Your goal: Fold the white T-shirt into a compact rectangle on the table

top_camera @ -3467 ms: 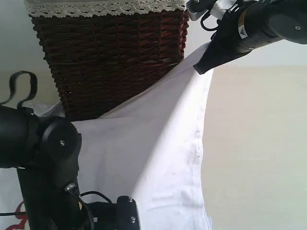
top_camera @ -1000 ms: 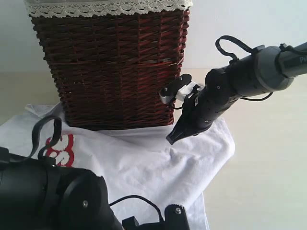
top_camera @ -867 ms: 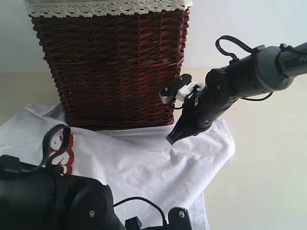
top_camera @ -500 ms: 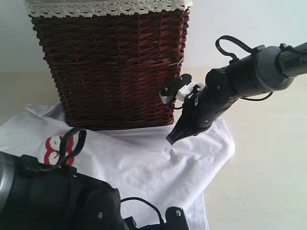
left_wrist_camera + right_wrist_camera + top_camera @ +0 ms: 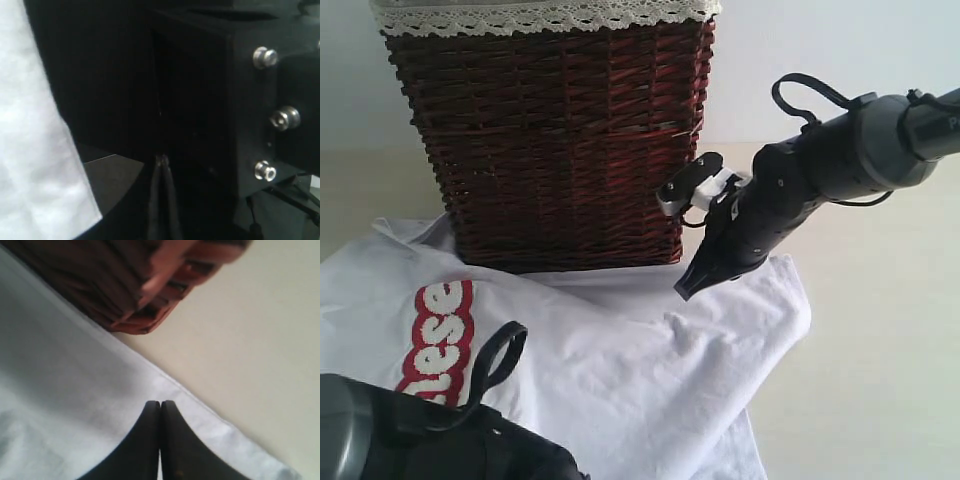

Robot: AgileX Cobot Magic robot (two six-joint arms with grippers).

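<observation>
Sinks the black left arm lower than a second ago, left gripper pressed together; holds the black right gripper, likewise pressed together and empty, just above the right end of the white cotton T-shirt lying widthwise on the cream tabletop.

You have one white T-shirt, one wicker basket, one table, two grippers, one left gripper, one right gripper, one line of red lettering on the shirt
</observation>
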